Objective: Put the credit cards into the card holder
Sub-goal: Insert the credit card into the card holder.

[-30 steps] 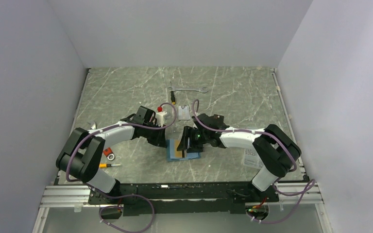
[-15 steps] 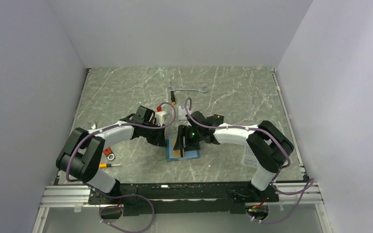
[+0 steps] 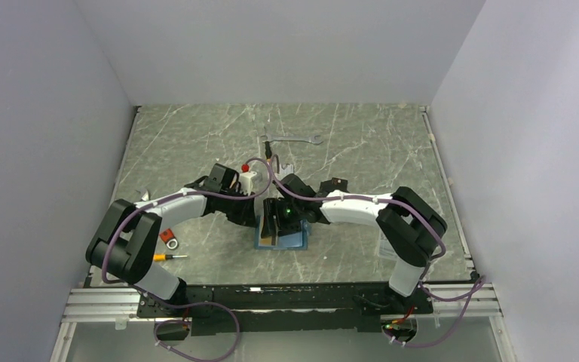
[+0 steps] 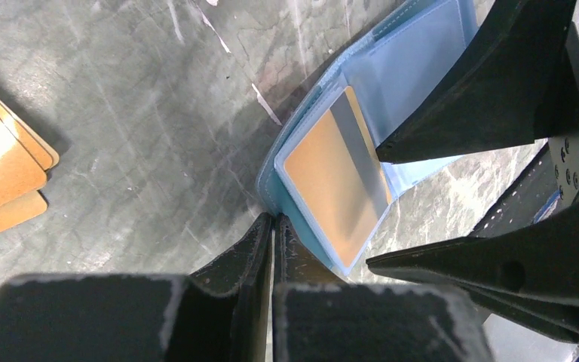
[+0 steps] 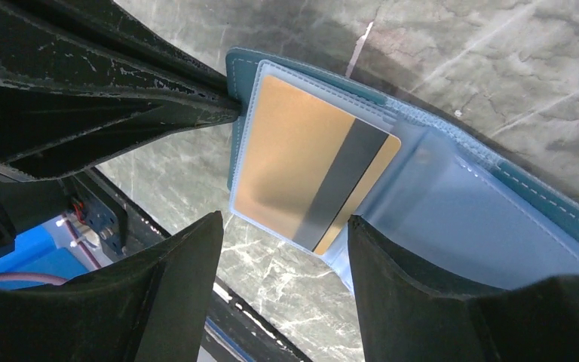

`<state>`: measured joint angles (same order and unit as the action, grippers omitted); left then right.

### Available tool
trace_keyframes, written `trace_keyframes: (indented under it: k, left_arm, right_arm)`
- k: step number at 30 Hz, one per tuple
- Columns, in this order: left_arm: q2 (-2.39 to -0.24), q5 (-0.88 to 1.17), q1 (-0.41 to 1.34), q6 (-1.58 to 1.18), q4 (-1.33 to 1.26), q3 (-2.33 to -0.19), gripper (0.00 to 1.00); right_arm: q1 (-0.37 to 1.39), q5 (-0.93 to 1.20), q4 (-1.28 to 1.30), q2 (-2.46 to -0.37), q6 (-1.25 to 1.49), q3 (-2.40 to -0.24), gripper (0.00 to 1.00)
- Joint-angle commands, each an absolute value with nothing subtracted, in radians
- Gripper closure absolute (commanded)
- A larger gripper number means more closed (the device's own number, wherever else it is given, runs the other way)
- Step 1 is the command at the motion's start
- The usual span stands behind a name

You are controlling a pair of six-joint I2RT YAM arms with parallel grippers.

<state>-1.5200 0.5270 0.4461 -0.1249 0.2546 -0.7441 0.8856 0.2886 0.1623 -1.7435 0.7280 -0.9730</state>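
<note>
Table [image 3: 196, 136]: grey-green marbled top, both arms reaching in to meet over its near middle.
Left gripper [image 4: 273, 226]: shut, tips pressed together and set against the teal outer edge of the card holder.
Right gripper [image 5: 283, 222]: jaws spread, one finger to each side of the striped end of the card; cannot tell whether either finger touches it.
Card holder [image 5: 497, 226]: teal-blue wallet lying open and flat on the table between the two grippers, pale blue pockets facing up.
Card [image 5: 294, 166]: orange-gold with a dark stripe, lying in the holder's clear sleeve, striped end toward the fold.
Loose cards [image 4: 0, 166]: orange-gold, overlapping on the table, well apart from the holder.
</note>
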Motion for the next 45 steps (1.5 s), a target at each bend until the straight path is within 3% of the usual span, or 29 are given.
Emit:
trace_keyframes:
  k: [1,17,20,27,32,35,45]
  left_arm:
    - [-1.481,0.542,0.446,-0.128,0.237,-0.755,0.93]
    - [-1.452,0.52,0.438,-0.122,0.241,-0.749,0.93]
    - [-1.453,0.521,0.438,-0.122,0.24,-0.749,0.93]
    - [-1.449,0.526,0.438,-0.121,0.236,-0.745,0.93]
    - [-1.443,0.525,0.439,-0.123,0.233,-0.741,0.93]
    - [-1.44,0.525,0.438,-0.122,0.23,-0.738,0.93]
    - [-1.44,0.533,0.438,-0.126,0.226,-0.735,0.93]
  right_arm:
    - [0.898,0.283,0.155,-1.756,0.687,-1.047,0.36]
    - [0.81,0.326,0.111,-1.62,0.711,-0.864,0.4]
    - [0.81,0.333,0.086,-1.635,0.722,-0.86,0.49]
    - [0.81,0.298,0.101,-1.687,0.732,-0.906,0.84]
    - [0.811,0.27,0.11,-1.708,0.743,-0.924,0.96]
    - [0.809,0.261,0.104,-1.712,0.75,-0.922,1.0]
    - [0.842,0.277,0.087,-1.773,0.754,-0.993,1.0]
